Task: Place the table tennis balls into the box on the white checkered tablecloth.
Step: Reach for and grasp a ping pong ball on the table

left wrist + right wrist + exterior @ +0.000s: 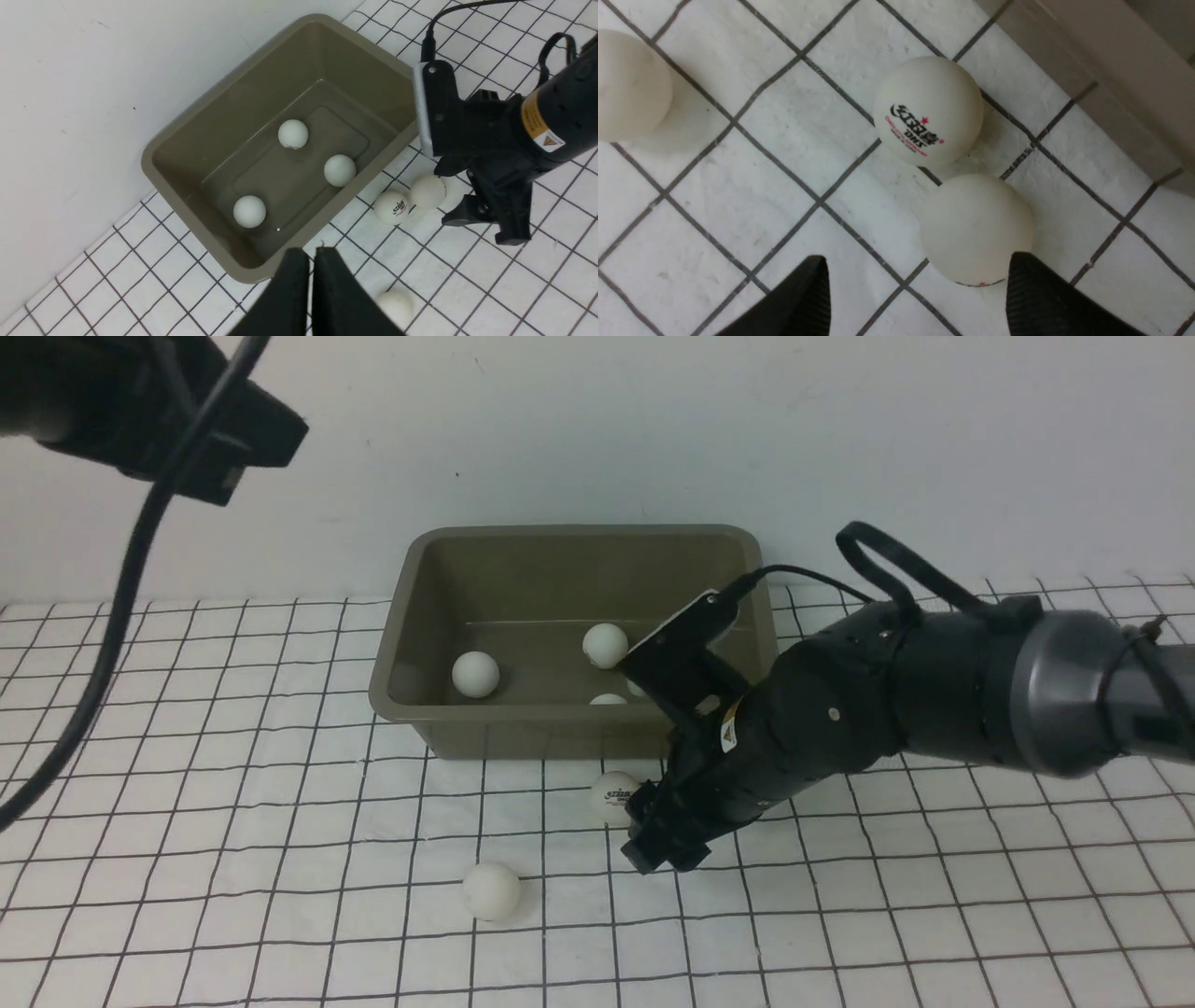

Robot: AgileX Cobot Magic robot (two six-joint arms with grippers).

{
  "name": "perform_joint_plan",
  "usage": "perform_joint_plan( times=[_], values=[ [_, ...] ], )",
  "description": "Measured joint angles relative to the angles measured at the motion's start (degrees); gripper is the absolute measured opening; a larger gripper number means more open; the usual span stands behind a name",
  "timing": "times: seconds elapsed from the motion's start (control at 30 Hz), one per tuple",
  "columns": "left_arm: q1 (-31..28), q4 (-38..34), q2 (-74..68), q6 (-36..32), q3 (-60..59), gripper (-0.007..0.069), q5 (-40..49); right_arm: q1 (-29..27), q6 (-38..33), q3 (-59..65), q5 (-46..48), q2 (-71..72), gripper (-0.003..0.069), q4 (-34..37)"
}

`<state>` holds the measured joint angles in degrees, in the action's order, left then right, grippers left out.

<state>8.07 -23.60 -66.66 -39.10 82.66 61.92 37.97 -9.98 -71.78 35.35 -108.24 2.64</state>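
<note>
The olive-brown box (579, 533) stands at the back of the white checkered tablecloth (233, 803). Three table tennis balls (293, 134) (339, 170) (249, 211) lie inside it. In front of the box a ball with a logo (928, 110) touches a plain ball (976, 228). My right gripper (917, 259) is open low over the cloth, and the plain ball lies just inside one of its fingers (1045, 298), not gripped. A third loose ball (492, 890) lies nearer the front. My left gripper (312, 254) is shut and empty, high up to the left of the box.
A white wall rises right behind the box (224, 88). The left arm (168, 411) and its cable hang at the upper left of the front view. The right arm (934, 681) reaches in from the right, across the box's front right corner.
</note>
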Motion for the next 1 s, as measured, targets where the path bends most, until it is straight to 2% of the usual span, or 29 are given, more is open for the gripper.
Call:
perform_joint_plan(
  times=[0.43,1.0],
  values=[
    [0.0,-0.3,5.8,0.0,-2.9,-0.0004,2.5,0.0,5.3,-1.9,0.5,-3.1,0.0462,-7.4],
    [0.0,-4.2,8.3,-0.2,-3.0,-0.0003,7.5,0.0,5.9,-7.3,3.6,-9.1,0.0462,-8.4]
  ],
)
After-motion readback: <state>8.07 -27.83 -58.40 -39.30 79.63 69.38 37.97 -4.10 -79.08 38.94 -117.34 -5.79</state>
